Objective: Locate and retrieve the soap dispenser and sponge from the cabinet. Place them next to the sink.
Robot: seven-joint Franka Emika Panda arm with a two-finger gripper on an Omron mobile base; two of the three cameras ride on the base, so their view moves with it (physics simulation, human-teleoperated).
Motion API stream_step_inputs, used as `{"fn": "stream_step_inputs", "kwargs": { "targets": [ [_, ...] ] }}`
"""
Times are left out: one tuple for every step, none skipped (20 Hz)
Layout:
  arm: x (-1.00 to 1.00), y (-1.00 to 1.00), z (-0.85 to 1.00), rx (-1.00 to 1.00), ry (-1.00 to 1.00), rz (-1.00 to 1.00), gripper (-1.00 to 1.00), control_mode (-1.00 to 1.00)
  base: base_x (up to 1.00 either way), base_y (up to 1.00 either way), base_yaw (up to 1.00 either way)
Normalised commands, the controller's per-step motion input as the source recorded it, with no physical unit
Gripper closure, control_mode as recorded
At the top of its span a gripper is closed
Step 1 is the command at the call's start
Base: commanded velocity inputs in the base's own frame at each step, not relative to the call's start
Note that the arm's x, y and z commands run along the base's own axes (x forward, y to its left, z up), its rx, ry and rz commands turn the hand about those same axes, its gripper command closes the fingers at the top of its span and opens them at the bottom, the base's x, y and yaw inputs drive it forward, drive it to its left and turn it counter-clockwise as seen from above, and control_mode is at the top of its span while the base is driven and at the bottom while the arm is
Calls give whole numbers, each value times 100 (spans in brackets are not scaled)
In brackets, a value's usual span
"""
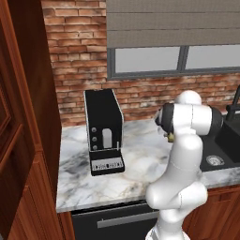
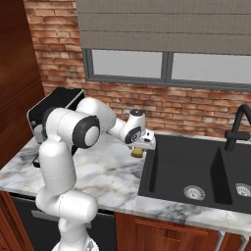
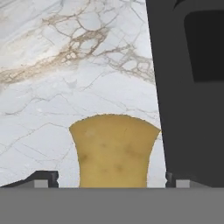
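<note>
The gripper [image 3: 112,179] is hovering with jaws spread wide, released, over the sponge [image 3: 113,151] lying on the marble counter [image 3: 65,65] (the sink [image 3: 183,87] sitting at three o'clock).

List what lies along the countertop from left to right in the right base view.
Coffee machine → robot arm → sponge under the gripper → sink → faucet.

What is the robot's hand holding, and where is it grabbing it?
Nothing, it seems. The gripper stands open, fingertips wide apart on either side of the yellow sponge, which sits on the marble counter beside the sink.
</note>
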Motion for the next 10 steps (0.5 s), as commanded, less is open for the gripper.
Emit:
{"fn": "stream_step_inputs", "kwargs": {
  "targets": [
    [-33, -1, 80, 18, 12, -1, -100, -100, 0, 0, 0],
    [-35, -3, 84, 19, 15, 0, -100, -100, 0, 0, 0],
    [-36, -5, 81, 20, 15, 0, -100, -100, 0, 0, 0],
    [-41, -3, 78, 20, 16, 0, -100, -100, 0, 0, 0],
    [-44, -3, 75, 20, 17, 0, -100, -100, 0, 0, 0],
    [-58, -3, 72, 18, 19, 0, -100, -100, 0, 0, 0],
    [-63, -3, 68, 16, 21, 0, -100, -100, 0, 0, 0],
    [-67, -1, 66, 15, 23, 0, -100, -100, 0, 0, 0],
    [-75, 0, 64, 11, 24, 0, -100, -100, 0, 0, 0],
    [-77, 1, 63, 8, 25, 3, -100, -100, 0, 0, 0]
  ]
}}
